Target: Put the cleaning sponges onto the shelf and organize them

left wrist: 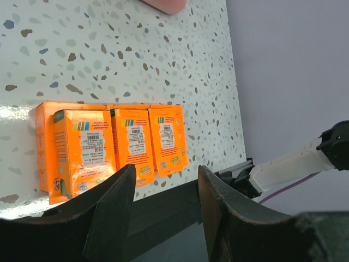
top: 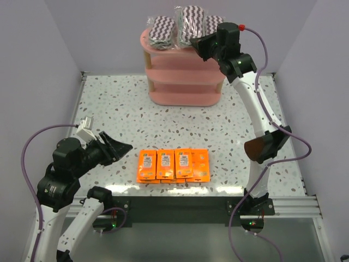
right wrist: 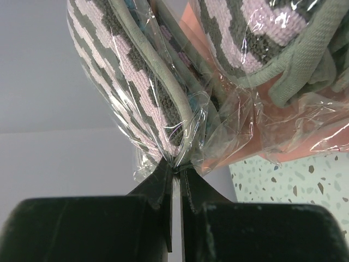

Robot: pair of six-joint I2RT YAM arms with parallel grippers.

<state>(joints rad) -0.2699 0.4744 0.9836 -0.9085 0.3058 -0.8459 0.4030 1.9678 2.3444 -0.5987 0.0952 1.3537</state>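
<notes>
Pinching a zigzag sponge pack (right wrist: 125, 82) by its wrap, right gripper (right wrist: 175, 169) is closed; left gripper (left wrist: 166, 172) gapes.

A lab test cell: plain walls (top: 32, 54) enclose a speckled tabletop (top: 136, 125).

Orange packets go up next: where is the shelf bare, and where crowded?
Crowded: the top board, filled by three zigzag sponge packs, the right gripper pinching one's wrap. Bare: the middle and bottom tiers of the shelf, as seen, and the table between it and the orange packets.
</notes>
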